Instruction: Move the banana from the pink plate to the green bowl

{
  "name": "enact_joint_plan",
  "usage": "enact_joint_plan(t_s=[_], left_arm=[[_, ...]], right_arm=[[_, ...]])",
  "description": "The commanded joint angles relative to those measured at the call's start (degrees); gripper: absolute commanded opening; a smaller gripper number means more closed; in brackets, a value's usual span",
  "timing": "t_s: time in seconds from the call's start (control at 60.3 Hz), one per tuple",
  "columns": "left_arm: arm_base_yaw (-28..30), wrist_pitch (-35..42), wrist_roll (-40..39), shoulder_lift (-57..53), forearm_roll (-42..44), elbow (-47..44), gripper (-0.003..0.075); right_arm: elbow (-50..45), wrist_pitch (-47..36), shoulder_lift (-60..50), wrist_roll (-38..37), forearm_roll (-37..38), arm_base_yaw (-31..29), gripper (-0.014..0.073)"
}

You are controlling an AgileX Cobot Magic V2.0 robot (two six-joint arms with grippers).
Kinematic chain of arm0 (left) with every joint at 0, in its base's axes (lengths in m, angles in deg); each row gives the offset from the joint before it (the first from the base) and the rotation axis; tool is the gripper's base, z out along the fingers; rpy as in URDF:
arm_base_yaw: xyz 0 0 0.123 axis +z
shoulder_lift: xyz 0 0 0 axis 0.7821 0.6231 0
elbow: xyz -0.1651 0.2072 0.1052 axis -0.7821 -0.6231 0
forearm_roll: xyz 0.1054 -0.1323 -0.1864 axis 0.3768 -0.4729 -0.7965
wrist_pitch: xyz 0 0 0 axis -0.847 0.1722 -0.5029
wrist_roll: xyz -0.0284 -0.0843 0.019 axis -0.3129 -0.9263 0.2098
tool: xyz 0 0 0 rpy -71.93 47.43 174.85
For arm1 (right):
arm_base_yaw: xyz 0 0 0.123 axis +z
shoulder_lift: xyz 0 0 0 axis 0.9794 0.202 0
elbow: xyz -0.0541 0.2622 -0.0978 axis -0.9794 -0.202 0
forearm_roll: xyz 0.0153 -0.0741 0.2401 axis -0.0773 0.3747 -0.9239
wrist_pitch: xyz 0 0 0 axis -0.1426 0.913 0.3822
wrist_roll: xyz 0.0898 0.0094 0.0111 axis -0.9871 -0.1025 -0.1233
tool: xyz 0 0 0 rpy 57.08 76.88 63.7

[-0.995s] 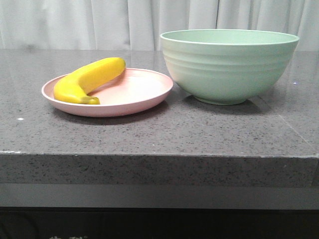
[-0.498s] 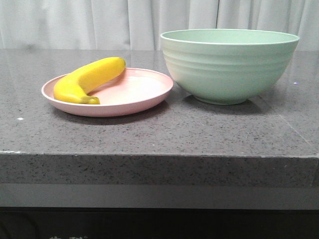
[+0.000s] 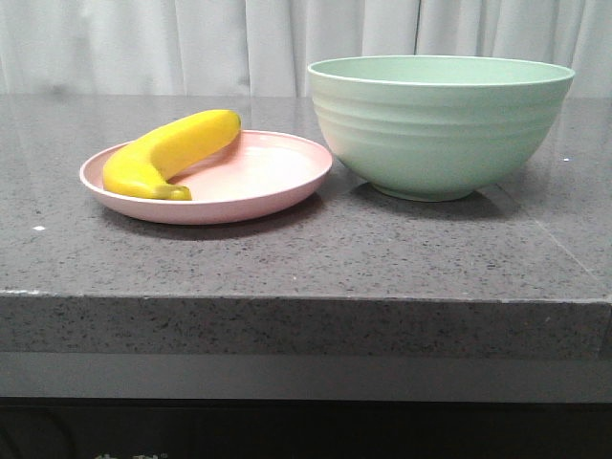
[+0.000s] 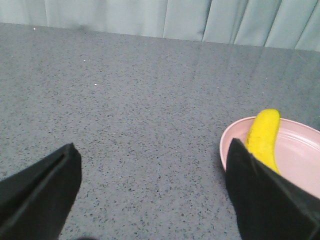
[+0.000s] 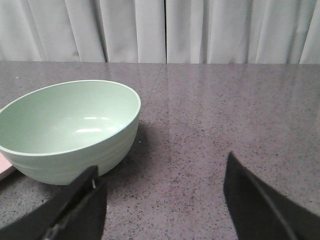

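A yellow banana [image 3: 172, 150] lies on the left half of the pink plate [image 3: 277, 182], on the grey counter. The green bowl [image 3: 438, 124] stands right beside the plate and looks empty in the right wrist view [image 5: 67, 122]. Neither gripper shows in the front view. In the left wrist view my left gripper [image 4: 152, 160] is open and empty above bare counter, left of the plate [image 4: 300, 160]; one finger covers part of the banana [image 4: 264, 135]. In the right wrist view my right gripper [image 5: 162, 175] is open and empty, just right of the bowl.
The grey speckled counter [image 3: 306, 258] has its front edge close below the plate and bowl. A pale curtain [image 3: 191, 43] hangs along the back.
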Motion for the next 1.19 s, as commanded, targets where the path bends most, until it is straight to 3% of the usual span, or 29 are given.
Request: enact_joint_plan(t_s=[0.0, 0.382, 0.63, 1.178], left_arm=[[-2.4, 2.2, 0.1, 3.0, 0.0, 4.6, 0.0589], [-17.9, -14.9, -0.3, 31.1, -1.1, 26.9, 0.0589], [-19.3, -21.4, -0.3, 45.5, -3.6, 37.5, 0.0589], [-19.9, -20.3, 0.2, 52.8, -3.7, 38.9, 0.0589]], right_arm=[[2.2, -4.4, 1.0, 0.3, -0.3, -0.3, 0.0531], [2.2, -3.1, 1.0, 0.3, -0.4, -0.3, 0.0531], [2.2, -3.1, 1.0, 0.3, -0.4, -0.3, 0.0531], [2.2, -3.1, 1.0, 0.3, -0.4, -0.3, 0.0531]])
